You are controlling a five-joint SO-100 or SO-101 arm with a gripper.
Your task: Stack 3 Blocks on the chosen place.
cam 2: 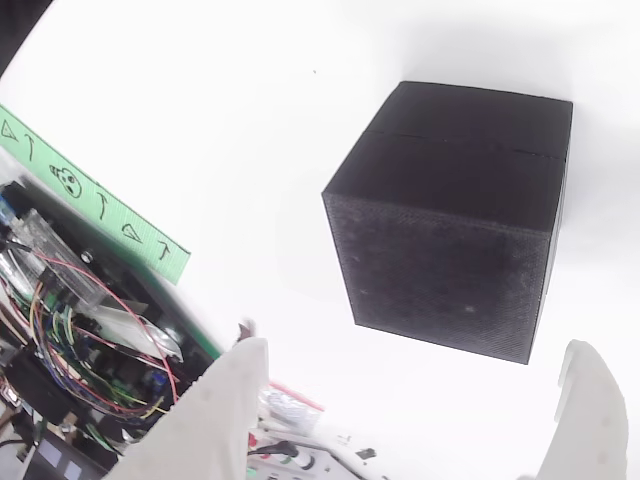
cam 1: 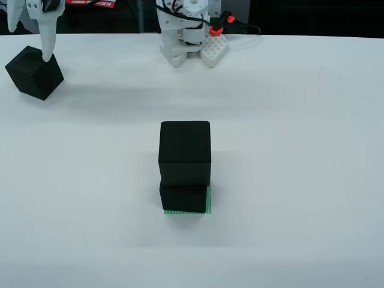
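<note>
With two black cubes point(cam 1: 185, 165) stacked on the green striped patch point(cam 1: 209, 201), the gripper point(cam 2: 400, 420) hovers spread wide, holding nothing. Between its fingers point(cam 2: 215, 400) lies the third cube point(cam 2: 450, 215); next, it should descend and close.

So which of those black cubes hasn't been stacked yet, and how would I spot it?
Start from the white table: near its middle, two black cubes are stacked on a green striped square. Now look to the far left corner in the front view, where the white gripper hangs. The loose cube sits alone under it, turned cornerwise, on bare table.
</note>
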